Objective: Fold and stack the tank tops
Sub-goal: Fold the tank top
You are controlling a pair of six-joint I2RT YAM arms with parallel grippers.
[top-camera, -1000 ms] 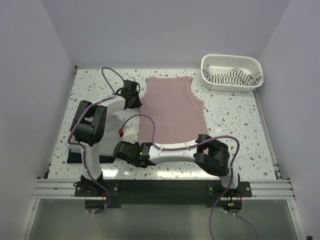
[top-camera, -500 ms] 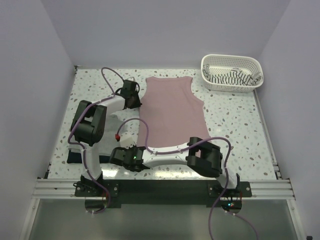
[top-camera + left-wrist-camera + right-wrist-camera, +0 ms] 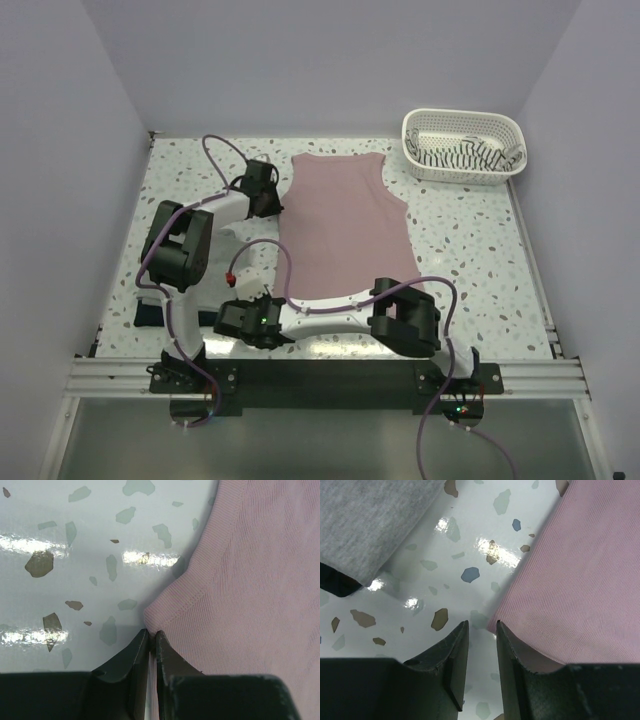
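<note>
A speckled terrazzo table [image 3: 470,250] carries everything. The dusty pink tank top [image 3: 345,220] lies spread flat at the middle of the table, neckline toward the far wall and hem toward the arm bases. The left arm [image 3: 180,250] reaches along the top's left side, and the right arm [image 3: 405,315] lies low across the near edge, below the hem, with its wrist pointing left. At the far right corner stands a white lattice basket [image 3: 463,112] holding the black-and-white striped tank top [image 3: 460,155], well apart from the pink one. In the right wrist view a folded light grey tank top [image 3: 370,520] lies over a dark navy tank top [image 3: 335,582], with only a sliver of the dark one showing at its edge; bare table separates this stack from the pink hem. The left gripper [image 3: 152,632] is clenched on the pink top's left underarm corner, with a thin strip of cloth showing between its nearly closed jaws. The right gripper [image 3: 482,626] is released and hangs over the table with a gap between its jaws, the near-left hem corner just beside one fingertip but not gripped.
</note>
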